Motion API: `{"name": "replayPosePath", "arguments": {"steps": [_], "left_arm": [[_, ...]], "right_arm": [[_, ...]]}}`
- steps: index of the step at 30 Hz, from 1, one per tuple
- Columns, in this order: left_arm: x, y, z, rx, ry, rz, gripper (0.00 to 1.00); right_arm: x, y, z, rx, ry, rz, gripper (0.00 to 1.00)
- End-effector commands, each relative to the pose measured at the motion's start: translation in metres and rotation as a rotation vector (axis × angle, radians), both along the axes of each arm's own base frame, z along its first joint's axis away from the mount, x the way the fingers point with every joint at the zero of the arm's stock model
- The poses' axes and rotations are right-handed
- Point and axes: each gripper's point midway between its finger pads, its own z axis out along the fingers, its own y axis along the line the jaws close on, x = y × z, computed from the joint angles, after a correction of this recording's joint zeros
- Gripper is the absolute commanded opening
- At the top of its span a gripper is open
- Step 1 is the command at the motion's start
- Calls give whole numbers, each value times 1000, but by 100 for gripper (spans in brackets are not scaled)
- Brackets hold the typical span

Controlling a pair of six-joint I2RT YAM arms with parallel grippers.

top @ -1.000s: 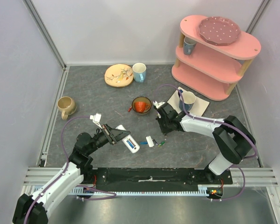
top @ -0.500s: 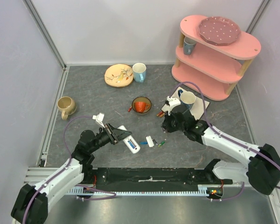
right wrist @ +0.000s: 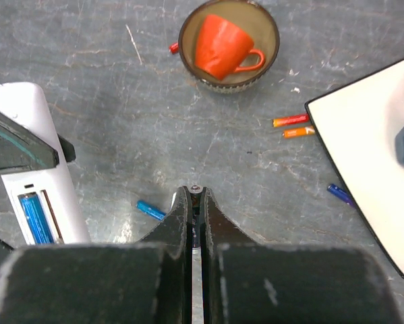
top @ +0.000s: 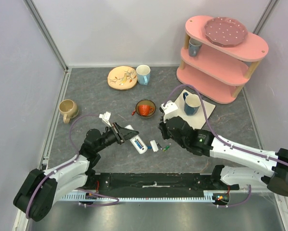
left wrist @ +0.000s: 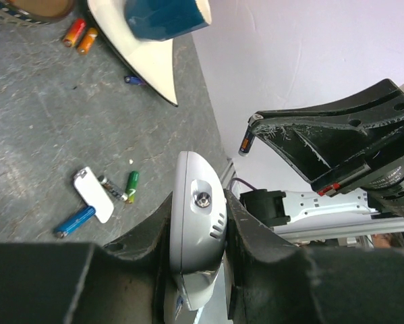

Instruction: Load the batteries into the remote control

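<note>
Remote control [top: 137, 142] tight in left gripper [top: 126, 134], battery [left wrist: 245, 143] tight in right gripper [right wrist: 196, 202], over grey table [top: 95, 96].

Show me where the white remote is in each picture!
Top external: the remote control, low centre-left, in the left gripper.
Left wrist: remote control, bottom middle, gripped edge-on.
Right wrist: remote control, left edge, a blue battery inside.
Shared landmark: the white mat.

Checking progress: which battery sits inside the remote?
The blue battery in the remote control's open compartment; all the others are outside it.
</note>
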Motion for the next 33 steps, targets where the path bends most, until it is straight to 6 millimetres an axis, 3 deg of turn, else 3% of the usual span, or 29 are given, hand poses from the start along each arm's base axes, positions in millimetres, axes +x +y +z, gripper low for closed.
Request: {"name": "replayPosePath", "arguments": {"steps": [1, 5, 6, 8, 9, 13, 15, 17, 22, 33], "left_arm": [[-1, -9, 44, -104, -124, -48, 2], [-4, -11, 51, -138, -156, -68, 2], [-5, -11, 50, -141, -155, -73, 2], [-6, -13, 50, -149, -155, -84, 2], [-7, -13, 55, -162, -176, -90, 2], [-8, -16, 58, -186, -180, -111, 2], [-6, -18, 56, -199, -157, -117, 2], [-6, -21, 57, -223, -138, -139, 2], [-6, -28, 63, -265, -95, -181, 2], [-4, -37, 63, -264, -50, -199, 2]], "right_arm": [[8, 0, 28, -9, -101, -106, 0], [1, 15, 46, 169, -93, -97, 0], [-1, 18, 65, 268, -117, -88, 0], [-10, 24, 68, 345, -108, -32, 0], [-13, 26, 87, 422, -136, -8, 0], [-33, 42, 101, 421, -190, 179, 0], [-36, 48, 89, 326, -189, 216, 0], [-43, 57, 91, 264, -216, 256, 0], [-45, 60, 81, 143, -277, 219, 0], [-45, 51, 68, 181, -310, 153, 0]]}}
